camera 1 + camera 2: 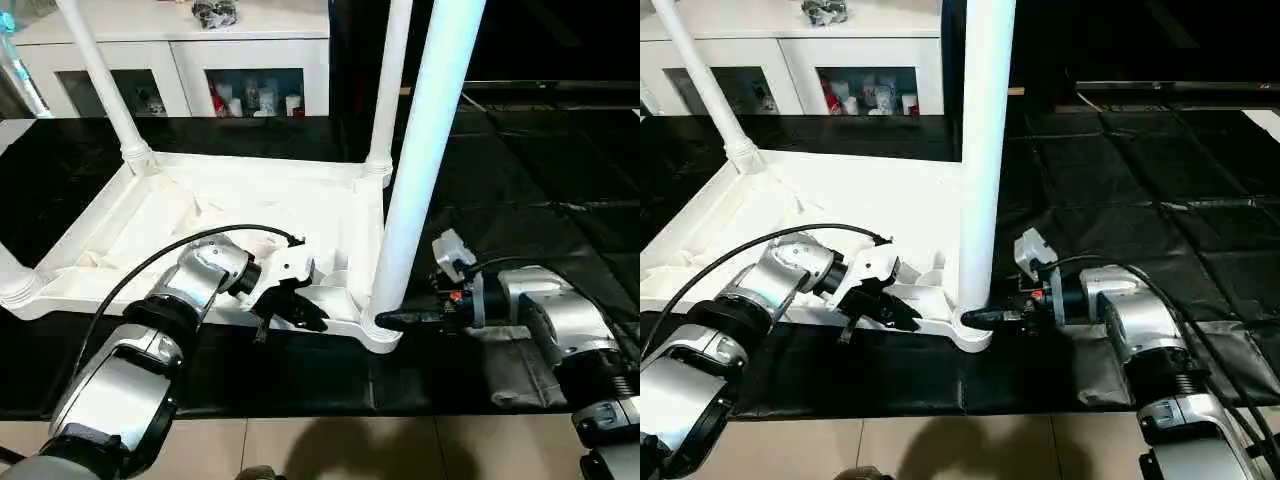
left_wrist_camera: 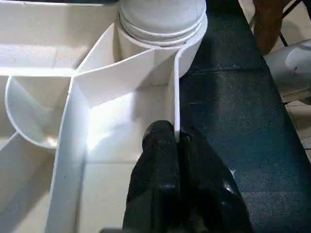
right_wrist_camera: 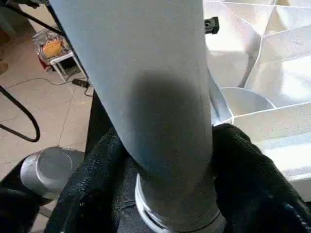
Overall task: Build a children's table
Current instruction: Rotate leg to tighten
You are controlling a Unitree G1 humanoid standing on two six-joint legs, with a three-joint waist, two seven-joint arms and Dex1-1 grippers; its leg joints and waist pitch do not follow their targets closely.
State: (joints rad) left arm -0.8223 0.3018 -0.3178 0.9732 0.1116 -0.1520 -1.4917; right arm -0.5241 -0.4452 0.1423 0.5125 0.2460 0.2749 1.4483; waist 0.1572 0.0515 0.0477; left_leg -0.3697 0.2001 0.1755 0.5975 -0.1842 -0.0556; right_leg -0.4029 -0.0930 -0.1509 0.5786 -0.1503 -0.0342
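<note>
The children's table top (image 1: 230,200) lies upside down on a black mat, ribbed side up. White legs stand in its corner sockets: one at the back left (image 1: 100,70), one at the back right (image 1: 390,80), and a thick near one (image 1: 425,150) at the front right corner. My left gripper (image 1: 300,315) is shut on the top's front rim (image 2: 176,87), just left of that corner socket. My right gripper (image 1: 975,318) reaches in from the right at the near leg's base (image 3: 160,97). Its black fingers (image 3: 97,184) press the leg from both sides.
A white cabinet with glass doors (image 1: 180,50) stands behind the table. The black mat (image 1: 520,200) extends to the right, and a grey cloth pad (image 1: 510,370) lies under my right arm. Tiled floor (image 1: 330,445) begins at the mat's near edge.
</note>
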